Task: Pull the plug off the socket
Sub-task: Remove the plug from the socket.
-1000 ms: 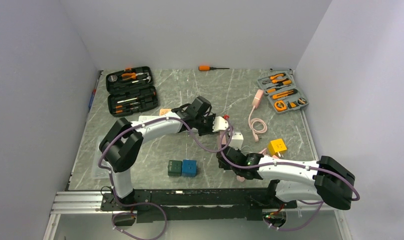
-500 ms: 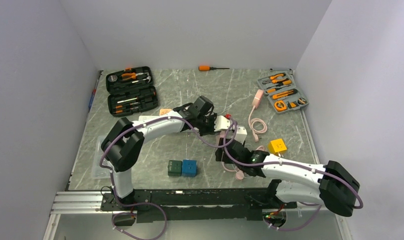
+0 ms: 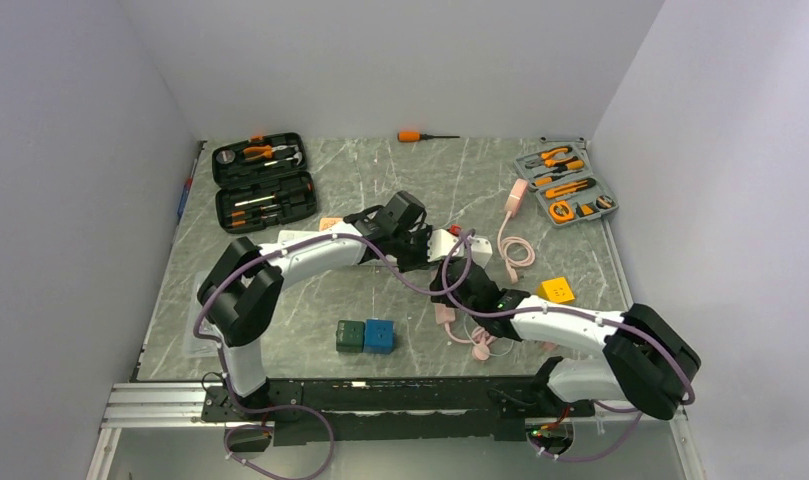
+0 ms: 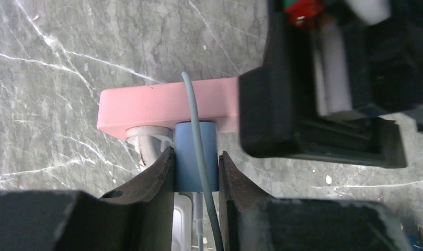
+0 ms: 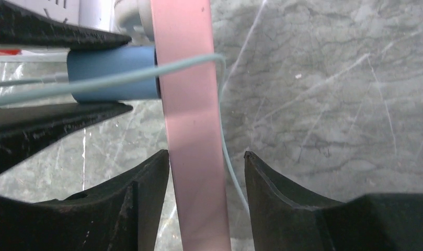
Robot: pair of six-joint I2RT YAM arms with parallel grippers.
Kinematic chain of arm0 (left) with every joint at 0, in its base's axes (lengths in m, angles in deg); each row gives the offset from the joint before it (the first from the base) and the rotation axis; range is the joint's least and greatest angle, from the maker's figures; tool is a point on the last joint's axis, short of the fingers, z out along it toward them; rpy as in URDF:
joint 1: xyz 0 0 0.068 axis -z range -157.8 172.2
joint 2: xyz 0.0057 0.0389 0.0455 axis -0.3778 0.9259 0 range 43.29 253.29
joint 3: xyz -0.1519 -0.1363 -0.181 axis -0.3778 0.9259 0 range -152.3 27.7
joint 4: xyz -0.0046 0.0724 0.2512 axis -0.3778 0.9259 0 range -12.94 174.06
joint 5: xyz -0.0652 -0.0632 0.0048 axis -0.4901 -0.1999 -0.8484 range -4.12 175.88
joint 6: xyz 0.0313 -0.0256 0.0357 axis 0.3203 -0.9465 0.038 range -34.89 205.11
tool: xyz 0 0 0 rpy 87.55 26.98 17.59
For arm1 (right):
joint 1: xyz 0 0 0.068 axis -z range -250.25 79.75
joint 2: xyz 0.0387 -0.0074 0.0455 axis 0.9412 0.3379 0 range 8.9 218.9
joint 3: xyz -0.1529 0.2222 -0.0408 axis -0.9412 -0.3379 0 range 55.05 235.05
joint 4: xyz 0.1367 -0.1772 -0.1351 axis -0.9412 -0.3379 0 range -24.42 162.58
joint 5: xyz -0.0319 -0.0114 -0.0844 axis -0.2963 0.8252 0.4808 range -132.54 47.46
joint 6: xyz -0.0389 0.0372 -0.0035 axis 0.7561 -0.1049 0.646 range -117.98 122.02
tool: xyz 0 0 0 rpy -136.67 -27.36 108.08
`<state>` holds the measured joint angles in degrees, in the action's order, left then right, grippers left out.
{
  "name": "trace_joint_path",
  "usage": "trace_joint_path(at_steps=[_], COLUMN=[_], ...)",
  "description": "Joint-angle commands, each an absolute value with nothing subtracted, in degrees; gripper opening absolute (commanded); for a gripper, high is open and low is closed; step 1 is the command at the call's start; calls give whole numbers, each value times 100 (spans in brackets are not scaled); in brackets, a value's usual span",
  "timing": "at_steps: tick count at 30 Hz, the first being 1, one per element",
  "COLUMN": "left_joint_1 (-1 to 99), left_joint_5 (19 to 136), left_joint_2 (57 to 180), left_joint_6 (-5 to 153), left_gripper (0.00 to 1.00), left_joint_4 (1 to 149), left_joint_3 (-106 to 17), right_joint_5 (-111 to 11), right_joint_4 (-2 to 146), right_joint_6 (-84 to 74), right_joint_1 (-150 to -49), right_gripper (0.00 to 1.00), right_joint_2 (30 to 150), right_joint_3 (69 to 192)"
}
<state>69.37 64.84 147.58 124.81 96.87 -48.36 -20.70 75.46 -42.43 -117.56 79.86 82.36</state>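
Observation:
My left gripper (image 4: 196, 154) is shut on a blue plug (image 4: 188, 162) that is seated in the edge of a pink socket strip (image 4: 162, 104). A thin grey cable (image 4: 191, 104) runs over the plug. My right gripper (image 5: 206, 154) is open, and its jaws straddle the pink socket strip (image 5: 188, 78). Its left finger is close to the strip and its right finger stands apart. The blue plug (image 5: 112, 73) shows at the upper left of the right wrist view. In the top view the left gripper (image 3: 432, 250) and right gripper (image 3: 450, 280) meet mid-table and hide the plug.
A second whitish plug (image 4: 146, 141) sits beside the blue one. A black tool case (image 3: 263, 180), a grey tool case (image 3: 565, 183) and an orange screwdriver (image 3: 420, 135) lie at the back. A yellow cube (image 3: 556, 290), green cube (image 3: 351, 335), blue cube (image 3: 379, 335) and pink cable coil (image 3: 480, 345) lie nearer.
My right arm has swung away from the near edge toward the left gripper and now reaches it. The left gripper has stayed almost in place, still shut.

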Motion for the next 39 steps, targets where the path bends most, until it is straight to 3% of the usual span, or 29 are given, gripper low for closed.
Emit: trace_joint_path(at_steps=[1, 4, 10, 16, 39], left_joint_1=[7000, 6999, 6994, 6992, 6577], left_joint_5=[6365, 6364, 6397, 6509, 6501], left_joint_2=[14385, 14360, 14329, 14392, 13878], left_joint_6=[12463, 12420, 12440, 12619, 13442], left_gripper=[0, 0, 0, 0, 0], left_joint_4=[9709, 9703, 9684, 9810, 11013], left_joint_3=[-4705, -4701, -4637, -4657, -4721], right_joint_5=[-2181, -2281, -2371, -1985, -1587], right_joint_4=[8483, 8591, 8635, 8269, 7519], right_joint_6=[-4036, -4005, -4119, -4079, -4534], right_joint_1=[-11650, -11653, -11648, -11647, -11243], right_gripper=[56, 52, 19, 1, 0], right_joint_2=[8245, 8529, 8616, 8364, 8663], right_joint_3=[8410, 8581, 8495, 8371, 7800])
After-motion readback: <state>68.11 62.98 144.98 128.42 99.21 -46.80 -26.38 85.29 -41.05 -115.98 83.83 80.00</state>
